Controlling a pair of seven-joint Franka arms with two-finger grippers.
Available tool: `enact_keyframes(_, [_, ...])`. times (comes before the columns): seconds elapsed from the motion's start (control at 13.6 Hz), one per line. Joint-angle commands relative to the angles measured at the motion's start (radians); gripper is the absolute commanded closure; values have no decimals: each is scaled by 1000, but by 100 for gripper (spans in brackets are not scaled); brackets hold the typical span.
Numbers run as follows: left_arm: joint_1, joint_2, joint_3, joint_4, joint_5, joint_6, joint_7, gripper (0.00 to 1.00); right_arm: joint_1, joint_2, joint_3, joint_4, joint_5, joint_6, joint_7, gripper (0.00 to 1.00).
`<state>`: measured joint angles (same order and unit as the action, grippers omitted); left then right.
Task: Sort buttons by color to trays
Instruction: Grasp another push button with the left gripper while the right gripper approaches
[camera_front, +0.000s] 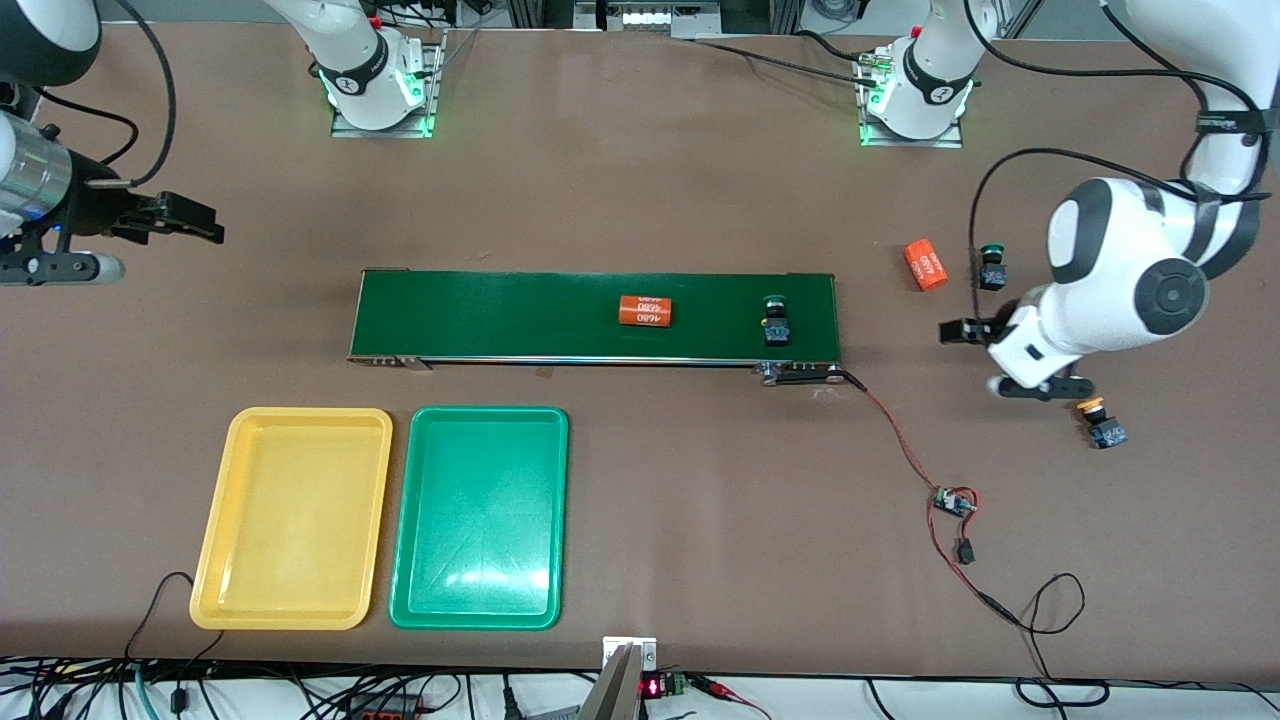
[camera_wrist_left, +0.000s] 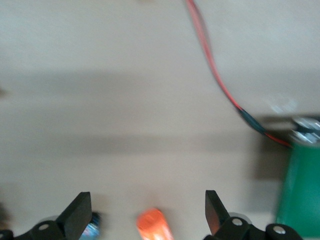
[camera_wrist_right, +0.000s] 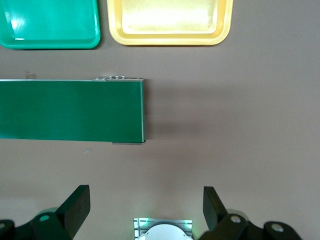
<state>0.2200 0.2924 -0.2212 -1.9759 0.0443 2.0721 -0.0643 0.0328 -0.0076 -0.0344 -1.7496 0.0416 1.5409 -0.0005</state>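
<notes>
With both trays empty, we lower the left gripper (camera_front: 950, 331), fingers spread and empty, above and to one side of a green-capped button (camera_front: 992, 266) near its fingers, while the right gripper (camera_front: 205, 222) waits, fingers spread.

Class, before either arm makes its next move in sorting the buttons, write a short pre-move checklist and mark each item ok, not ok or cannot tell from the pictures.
1. Left gripper open, holding nothing: ok.
2. Right gripper open, waiting over the table at the right arm's end: ok.
3. Green button on the belt, upright: ok.
4. Yellow tray and green tray ready, no buttons inside: ok.
5. All four buttons located: not ok; only three show, a second green button and a yellow button on the table near the left arm.
6. Cylinder on the belt apart from the button: ok.
</notes>
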Motion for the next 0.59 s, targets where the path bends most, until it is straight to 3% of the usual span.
enact_keyframes(0.0, [108,69,-6,41,37,87,11,0,22,-105,14,-117,-2,39,37,0])
enact_keyframes(0.29, [238,223,-3,187,57,103,40,0,7,-207,60,-286,0,163,40,0])
enact_keyframes(0.51, [275,309,2,229,111,183,107,0,-22,-239,157,-378,1,255,118,0])
